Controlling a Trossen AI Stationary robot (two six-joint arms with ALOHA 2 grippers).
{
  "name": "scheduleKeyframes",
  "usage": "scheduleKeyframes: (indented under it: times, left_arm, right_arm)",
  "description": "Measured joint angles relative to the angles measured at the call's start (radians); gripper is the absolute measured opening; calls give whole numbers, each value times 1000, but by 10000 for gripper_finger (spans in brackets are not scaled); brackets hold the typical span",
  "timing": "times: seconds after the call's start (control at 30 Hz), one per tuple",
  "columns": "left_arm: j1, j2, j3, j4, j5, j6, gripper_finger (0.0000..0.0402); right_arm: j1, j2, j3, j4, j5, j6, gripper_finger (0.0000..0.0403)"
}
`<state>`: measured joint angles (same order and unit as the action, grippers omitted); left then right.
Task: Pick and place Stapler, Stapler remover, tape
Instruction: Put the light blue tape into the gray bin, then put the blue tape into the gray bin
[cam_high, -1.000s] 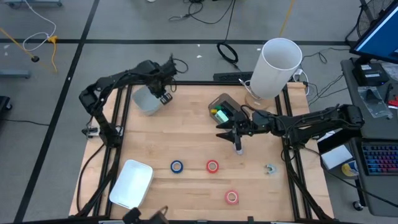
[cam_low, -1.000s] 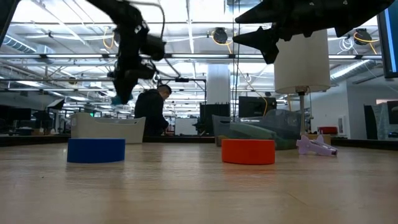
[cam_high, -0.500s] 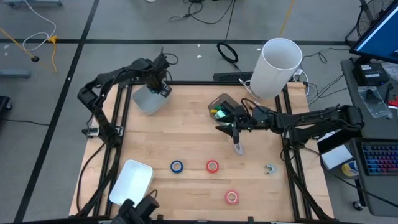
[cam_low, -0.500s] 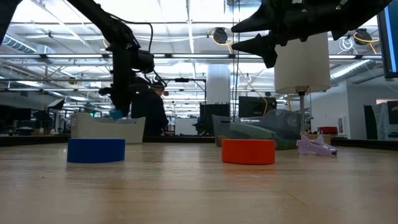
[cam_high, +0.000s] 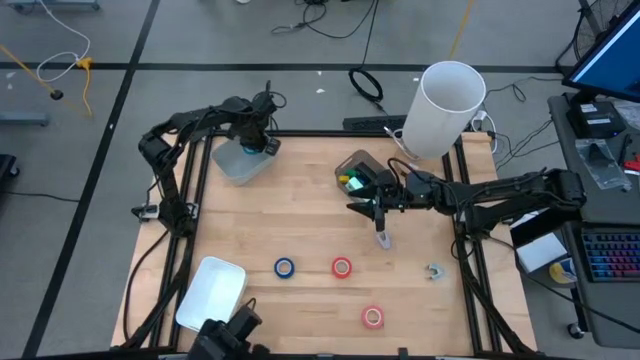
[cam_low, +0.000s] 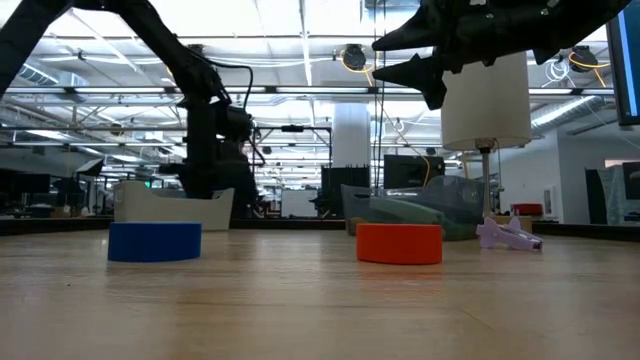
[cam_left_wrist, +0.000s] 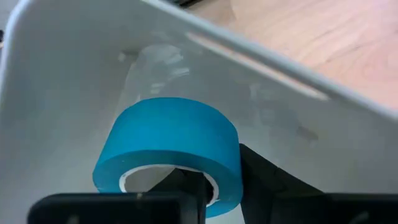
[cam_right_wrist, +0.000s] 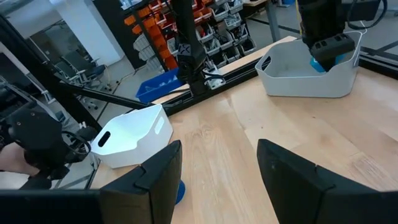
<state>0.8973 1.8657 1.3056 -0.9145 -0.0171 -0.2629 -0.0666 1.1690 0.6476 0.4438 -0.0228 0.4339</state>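
The left claw (cam_high: 256, 146) has come down into the grey bin (cam_high: 232, 165) at the counter's (cam_high: 300, 220) far left corner, gripping a blue tape roll (cam_left_wrist: 171, 149) it carried higher a second ago. The right claw (cam_high: 378, 212) stays hovering open above mid-counter. Three tape rolls lie toward the near edge: blue (cam_high: 285, 267), red (cam_high: 342, 267), pink (cam_high: 373, 317). A white bin (cam_high: 210, 294) sits at the near left corner.
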Motion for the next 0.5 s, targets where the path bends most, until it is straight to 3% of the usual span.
scheduleKeyframes:
  times: [0.37,0.5]
  left_arm:
    - [6,1,0,60,-10,-28,157]
    - [7,-9,15,21,36,-33,188]
  right_arm:
    - [0,0,0,0,0,0,201]
    - [0,0,0,0,0,0,201]
